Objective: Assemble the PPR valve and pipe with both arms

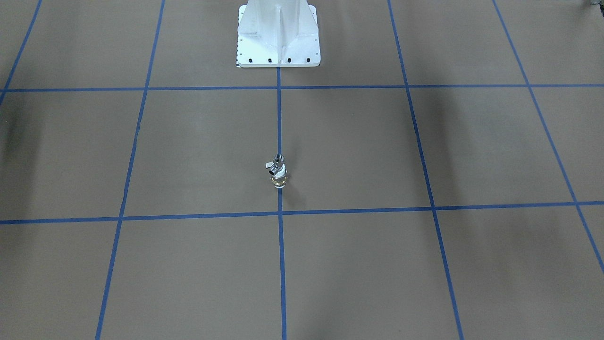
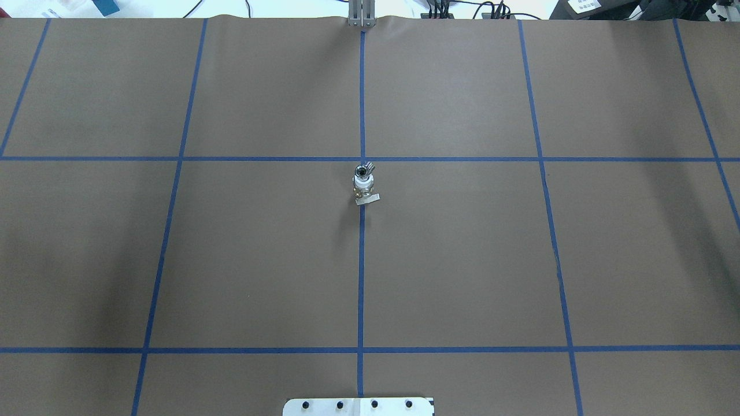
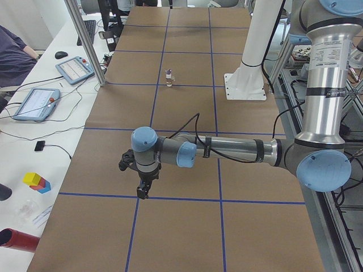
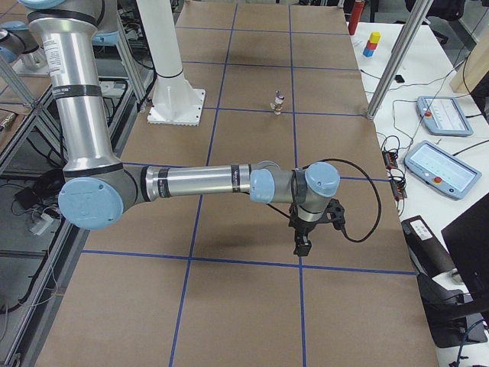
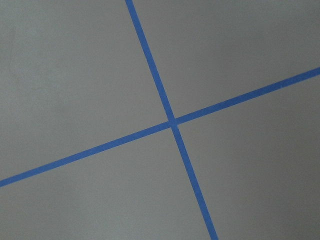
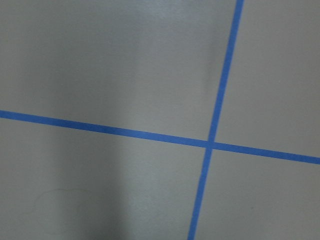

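The PPR valve (image 1: 279, 178), with a brass middle and white ends, stands upright on the centre blue line, its white lever (image 1: 269, 165) sticking out sideways. The shiny silver pipe (image 1: 278, 159) sits on the valve's top end with its dark opening up. The two also show in the overhead view, pipe (image 2: 362, 170) and valve (image 2: 364, 185). My left gripper (image 3: 142, 190) hangs low over the table far from them, seen only in the left side view. My right gripper (image 4: 302, 246) does likewise in the right side view. I cannot tell whether either is open or shut.
The white robot pedestal (image 1: 278, 35) stands behind the valve. Blue tape lines (image 5: 172, 122) grid the brown table cover. Two tablets (image 3: 35, 103), coloured blocks (image 3: 37, 182) and a red cylinder (image 3: 17, 239) lie on the side desk. A metal post (image 3: 85, 42) stands at the table edge.
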You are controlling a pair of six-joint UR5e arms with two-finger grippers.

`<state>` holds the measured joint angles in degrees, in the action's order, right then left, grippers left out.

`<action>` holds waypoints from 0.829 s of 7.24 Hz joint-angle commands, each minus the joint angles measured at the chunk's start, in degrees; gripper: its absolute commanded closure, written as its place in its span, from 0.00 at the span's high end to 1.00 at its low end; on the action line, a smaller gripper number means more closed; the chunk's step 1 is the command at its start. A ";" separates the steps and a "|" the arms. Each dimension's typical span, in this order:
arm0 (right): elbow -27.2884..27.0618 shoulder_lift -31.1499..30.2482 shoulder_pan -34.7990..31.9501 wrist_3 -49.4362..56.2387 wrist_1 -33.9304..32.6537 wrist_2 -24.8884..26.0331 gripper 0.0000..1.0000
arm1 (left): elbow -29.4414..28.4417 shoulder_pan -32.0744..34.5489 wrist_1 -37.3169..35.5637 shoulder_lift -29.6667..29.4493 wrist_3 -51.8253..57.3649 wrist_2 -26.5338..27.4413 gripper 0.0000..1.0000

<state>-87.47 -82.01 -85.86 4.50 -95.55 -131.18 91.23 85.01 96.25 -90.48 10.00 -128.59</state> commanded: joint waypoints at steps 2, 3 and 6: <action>-1.74 -4.71 -1.14 0.24 2.11 -1.08 1.00 | -1.15 0.24 0.08 0.04 -0.07 0.01 1.00; -1.83 -7.61 -2.81 1.03 5.17 -2.84 1.00 | -1.23 0.68 0.08 -0.22 -0.07 0.01 1.00; -1.39 -7.74 -3.79 2.09 5.46 -2.86 1.00 | -1.32 0.77 -0.09 -0.40 -0.59 -0.08 1.00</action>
<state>-88.91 -90.03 -89.28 6.53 -90.03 -134.01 89.93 85.74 96.19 -90.82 9.52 -128.66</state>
